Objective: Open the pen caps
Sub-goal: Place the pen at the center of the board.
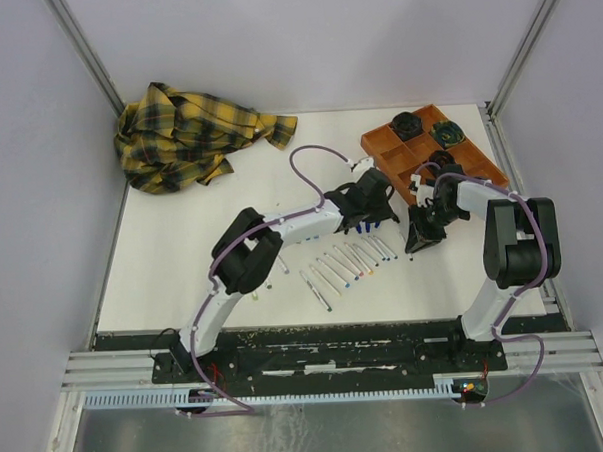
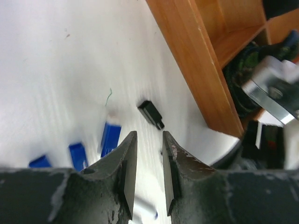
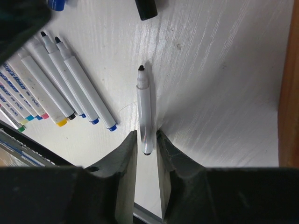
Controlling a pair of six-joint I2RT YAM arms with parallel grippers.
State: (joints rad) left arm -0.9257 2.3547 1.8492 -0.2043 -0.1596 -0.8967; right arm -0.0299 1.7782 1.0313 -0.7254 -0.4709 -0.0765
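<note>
Released uncapped black-tip pen [image 3: 144, 102] onto table w/ right gripper [image 3: 145, 135], holding left gripper [image 2: 148, 137] slightly spread & empty near black cap [image 2: 151, 114]; best laid flat beside pen row [image 3: 60, 84].

Bare table [image 1: 173, 252] on the left side, lots of room. Plaid cloth [image 1: 187, 136] blocks far-left corner. Mid-right is tight: left gripper [image 2: 148, 140] & right gripper [image 3: 145, 135] over a pen [image 3: 144, 102] near each other, orange tray [image 2: 196, 65] wall just beside, pen row [image 1: 348, 266] on near side, black cap [image 2: 151, 114] betw. left gripper & tray.
</note>
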